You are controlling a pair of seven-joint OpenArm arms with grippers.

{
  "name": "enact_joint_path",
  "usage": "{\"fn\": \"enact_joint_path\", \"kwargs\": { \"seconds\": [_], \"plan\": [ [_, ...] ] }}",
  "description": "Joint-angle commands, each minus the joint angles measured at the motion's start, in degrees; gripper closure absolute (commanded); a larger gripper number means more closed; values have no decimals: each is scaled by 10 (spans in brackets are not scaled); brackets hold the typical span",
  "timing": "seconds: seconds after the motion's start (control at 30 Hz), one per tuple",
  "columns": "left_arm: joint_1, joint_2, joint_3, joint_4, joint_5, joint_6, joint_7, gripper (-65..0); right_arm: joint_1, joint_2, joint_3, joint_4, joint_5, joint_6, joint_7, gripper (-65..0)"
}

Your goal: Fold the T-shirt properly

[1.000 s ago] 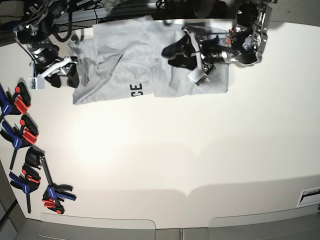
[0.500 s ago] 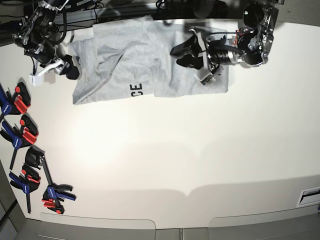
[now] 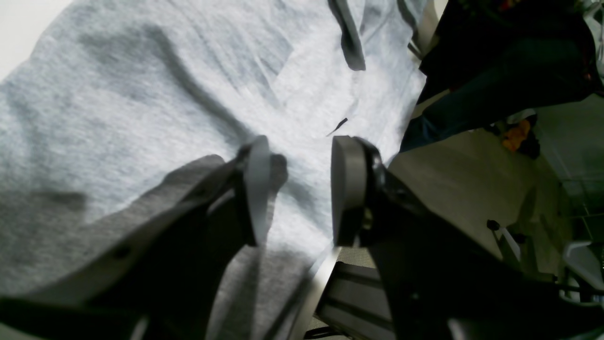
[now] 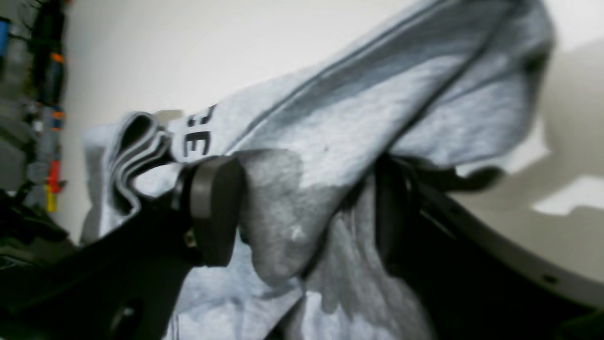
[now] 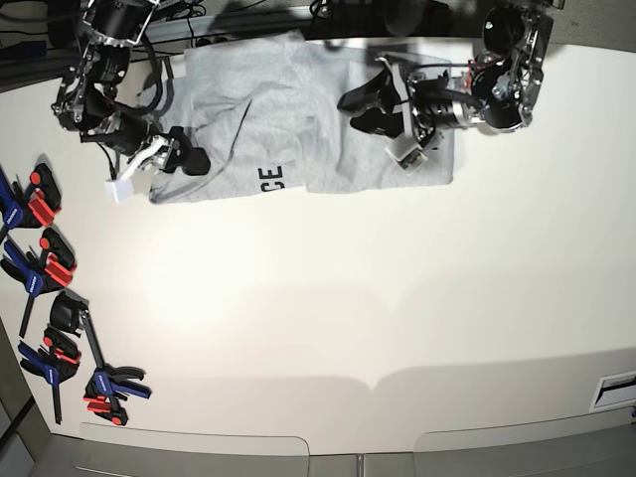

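The heather-grey T-shirt (image 5: 258,109) lies rumpled at the far edge of the white table, with the black letters "CE" (image 5: 270,180) showing at its near hem. My left gripper (image 5: 348,111) hovers over the shirt's right part. In the left wrist view it (image 3: 302,189) stands part open well above the T-shirt (image 3: 165,94), and nothing is pinched. My right gripper (image 5: 187,154) is at the shirt's left edge. In the right wrist view its jaws (image 4: 302,212) are wide open with a loose fold of the T-shirt (image 4: 377,104) sagging between them.
Several blue, red and black clamps (image 5: 45,268) lie along the table's left edge. Dark cables and rails (image 5: 328,15) run behind the shirt at the back. The white table (image 5: 348,298) stretches toward the near edge, with a small label (image 5: 616,390) at the lower right.
My right gripper has swung in from off the shirt's left side onto its left edge, bunching the cloth there. My left gripper shifted slightly right, then held still.
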Motion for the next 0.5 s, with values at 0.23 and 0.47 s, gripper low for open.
{"fn": "enact_joint_path", "kwargs": {
  "seconds": [0.23, 0.47],
  "plan": [
    [-1, -2, -73, 11, -14, -5, -11, -184, 0, 10, 2, 0, -24, -6, -48, 0],
    [36, -4, -203, 10, 50, 8, -23, 0, 31, 10, 2, 1, -23, -4, -50, 0]
  ]
}}
